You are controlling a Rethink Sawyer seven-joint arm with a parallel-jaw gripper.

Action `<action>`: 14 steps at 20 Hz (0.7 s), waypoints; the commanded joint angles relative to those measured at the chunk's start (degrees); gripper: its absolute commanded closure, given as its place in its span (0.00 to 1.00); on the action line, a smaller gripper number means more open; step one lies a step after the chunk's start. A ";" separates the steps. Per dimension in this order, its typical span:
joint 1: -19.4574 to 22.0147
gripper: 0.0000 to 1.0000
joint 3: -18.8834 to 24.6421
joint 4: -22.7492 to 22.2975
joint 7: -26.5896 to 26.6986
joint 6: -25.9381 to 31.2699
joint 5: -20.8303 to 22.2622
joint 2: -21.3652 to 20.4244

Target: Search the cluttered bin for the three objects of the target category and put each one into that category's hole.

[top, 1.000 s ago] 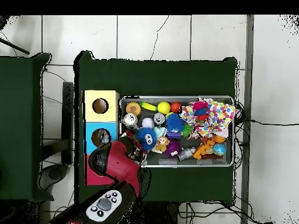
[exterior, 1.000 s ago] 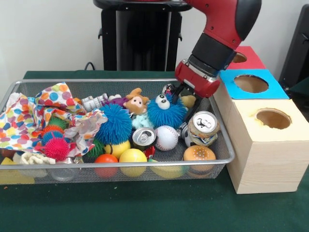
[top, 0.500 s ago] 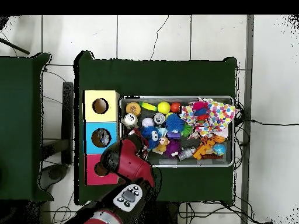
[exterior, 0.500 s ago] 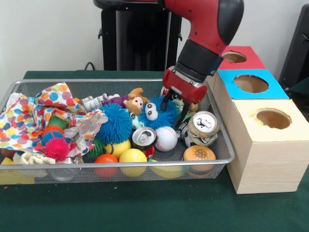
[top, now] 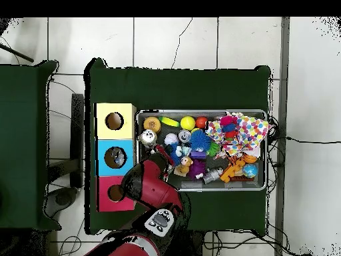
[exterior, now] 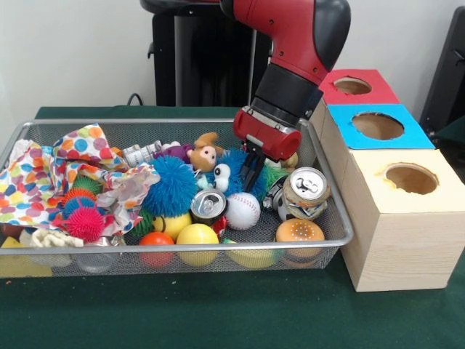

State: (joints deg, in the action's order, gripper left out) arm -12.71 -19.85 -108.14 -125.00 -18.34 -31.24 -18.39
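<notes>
My gripper (exterior: 251, 173) hangs from the red arm and reaches down into the wire mesh bin (exterior: 182, 122). It is pressed into a blue fuzzy toy with googly eyes (exterior: 227, 174), on that toy's right side. A baseball (exterior: 242, 211) and a drink can (exterior: 207, 206) lie just in front of the toy. A second can (exterior: 305, 193) stands upright to the right. In the overhead view the arm (top: 150, 187) covers the gripper, and the blue toy (top: 174, 152) shows at its tip.
Three boxes with round holes stand beside the bin: bare wood (exterior: 410, 178), blue (exterior: 378, 125) and red (exterior: 352, 86). The bin also holds a blue spiky ball (exterior: 173, 185), a monkey plush (exterior: 205, 153), a burger toy (exterior: 299, 233), a yellow ball (exterior: 197, 240) and a polka-dot cloth (exterior: 73, 167).
The arm has swung left, away from the boxes and toward the bin's middle. The blue fuzzy toy slid left with it, and the baseball and front can shifted slightly left.
</notes>
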 commanded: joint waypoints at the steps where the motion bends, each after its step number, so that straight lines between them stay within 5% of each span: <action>1: 3.07 1.00 11.11 -3.92 -11.92 2.93 3.05 3.70; 9: 5.52 1.00 7.36 -2.00 -2.95 11.59 6.55 0.74; 14: 11.95 1.00 4.98 2.57 5.88 21.44 14.34 -3.36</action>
State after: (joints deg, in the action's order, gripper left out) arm -7.65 -18.63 -108.67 -125.00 -13.27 -24.48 -21.33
